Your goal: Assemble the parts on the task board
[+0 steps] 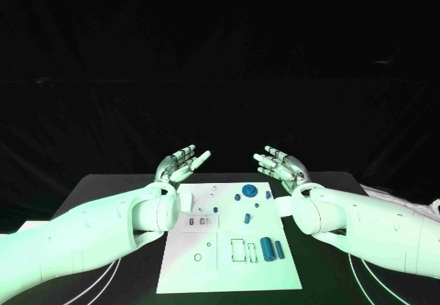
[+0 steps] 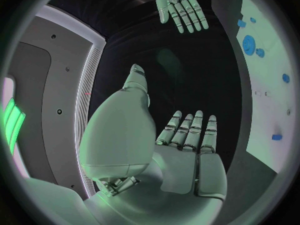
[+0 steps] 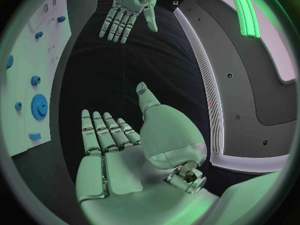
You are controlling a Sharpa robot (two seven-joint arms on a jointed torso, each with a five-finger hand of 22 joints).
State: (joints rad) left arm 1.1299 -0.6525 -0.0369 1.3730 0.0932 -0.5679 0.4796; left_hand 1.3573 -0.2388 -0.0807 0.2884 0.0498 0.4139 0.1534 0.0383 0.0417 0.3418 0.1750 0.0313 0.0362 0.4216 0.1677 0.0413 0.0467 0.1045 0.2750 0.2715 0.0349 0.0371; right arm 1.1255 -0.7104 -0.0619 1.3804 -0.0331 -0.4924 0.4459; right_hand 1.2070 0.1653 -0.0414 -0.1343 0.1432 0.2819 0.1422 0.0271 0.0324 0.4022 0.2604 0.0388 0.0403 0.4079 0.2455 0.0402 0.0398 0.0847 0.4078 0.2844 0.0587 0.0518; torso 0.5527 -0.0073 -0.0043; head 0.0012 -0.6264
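Task board (image 1: 229,267): white plate lying at the middle of the black table (image 1: 110,190), carrying loose blue parts, namely a large gear (image 1: 249,189) near its far edge, a small peg (image 1: 247,218) mid-board and two cylinders (image 1: 271,248) side by side toward the near right. Left hand (image 1: 182,162) and right hand (image 1: 280,165): both raised beyond the board's far edge, palms facing each other, fingers spread, holding nothing. Handling advice, as judgement: bring one hand down over a single part, pinch it cleanly clear of its neighbours, and keep the other hand free to steady the board.

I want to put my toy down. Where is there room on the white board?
The white task board is bare along its near edge, below the blue cylinders. Its far end is crowded around the round blue gear. Both hands hover beyond it.
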